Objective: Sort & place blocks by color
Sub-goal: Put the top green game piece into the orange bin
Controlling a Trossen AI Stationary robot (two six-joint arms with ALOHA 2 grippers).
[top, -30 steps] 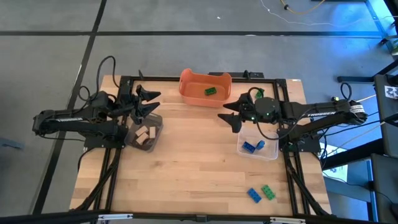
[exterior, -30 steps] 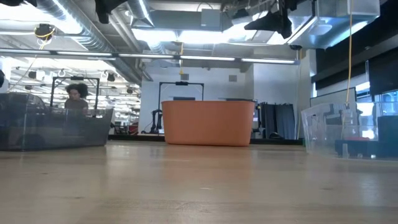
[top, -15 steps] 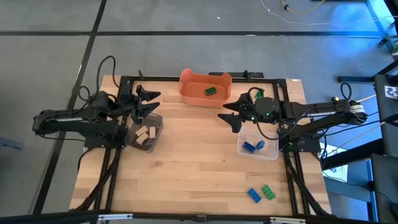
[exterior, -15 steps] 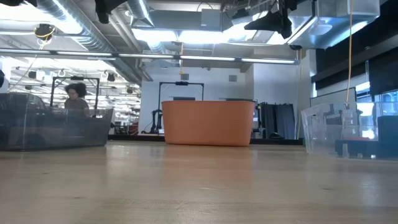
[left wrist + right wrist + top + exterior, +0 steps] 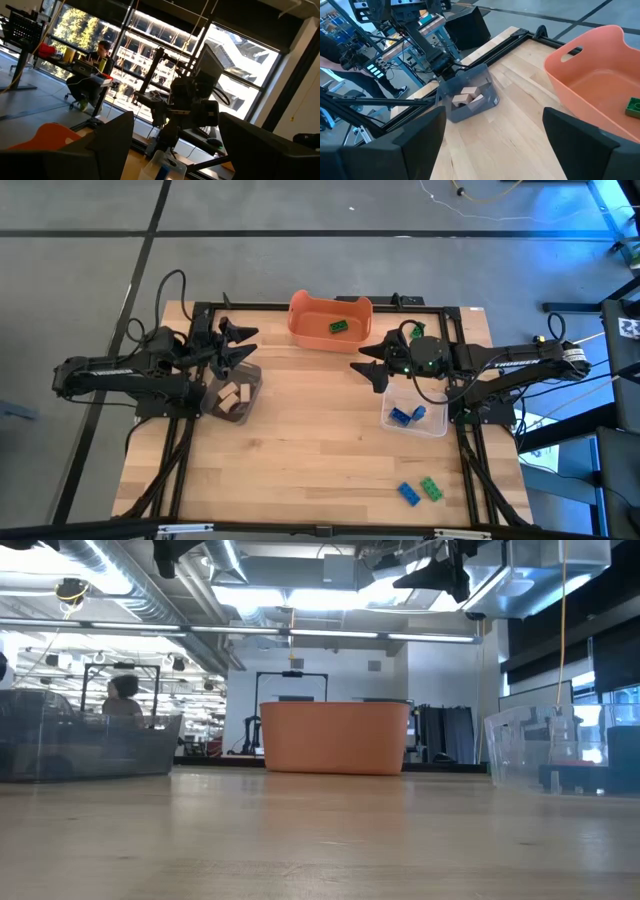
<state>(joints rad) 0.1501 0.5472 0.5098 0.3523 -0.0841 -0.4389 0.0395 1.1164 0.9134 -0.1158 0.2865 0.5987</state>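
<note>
The left gripper is hovering with its fingers spread wide and holding nothing, high above the table, beyond the far edge of the dark container at the table's left side, where several tan blocks are lying. Toward the middle of the far edge, the orange tub is sitting with one green block inside it. To its right, the right gripper is hanging over the wooden table with its fingers also spread wide and empty, just beside the clear container, which is holding blue blocks. Well apart from these, near the table's front right corner, a loose blue block and a loose green block are lying side by side on the bare wood.
</note>
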